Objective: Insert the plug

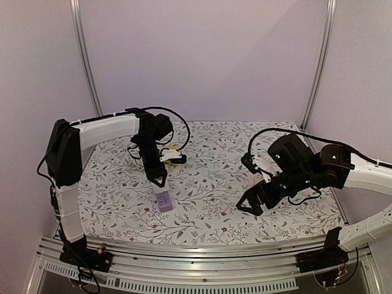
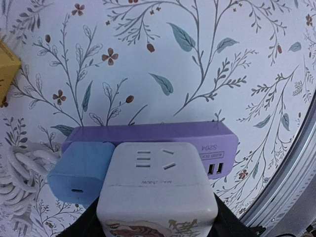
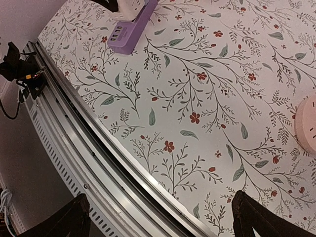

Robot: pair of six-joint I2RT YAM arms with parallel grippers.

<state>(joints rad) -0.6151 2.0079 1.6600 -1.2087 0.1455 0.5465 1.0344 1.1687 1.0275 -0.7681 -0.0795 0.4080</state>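
Observation:
The plug (image 2: 155, 182) is a white cube adapter with socket slots on its near face. My left gripper (image 2: 157, 219) is shut on it, its dark fingers (image 2: 81, 224) hugging both sides. The plug's far end presses against the purple power strip (image 2: 148, 134), beside a blue charger (image 2: 79, 170) seated in the same strip. Its prongs are hidden. From above, the left gripper (image 1: 160, 182) points down at the strip (image 1: 164, 202) near the table's front middle. My right gripper (image 1: 254, 199) hovers open and empty over the right side, its fingers (image 3: 261, 217) wide apart, with the strip (image 3: 129, 29) far off.
A coiled white cable (image 2: 19, 168) lies left of the strip. A yellow object (image 1: 174, 150) sits behind the left gripper. A pink round object (image 3: 307, 123) lies near the right gripper. The aluminium rail (image 3: 98, 148) marks the table's front edge.

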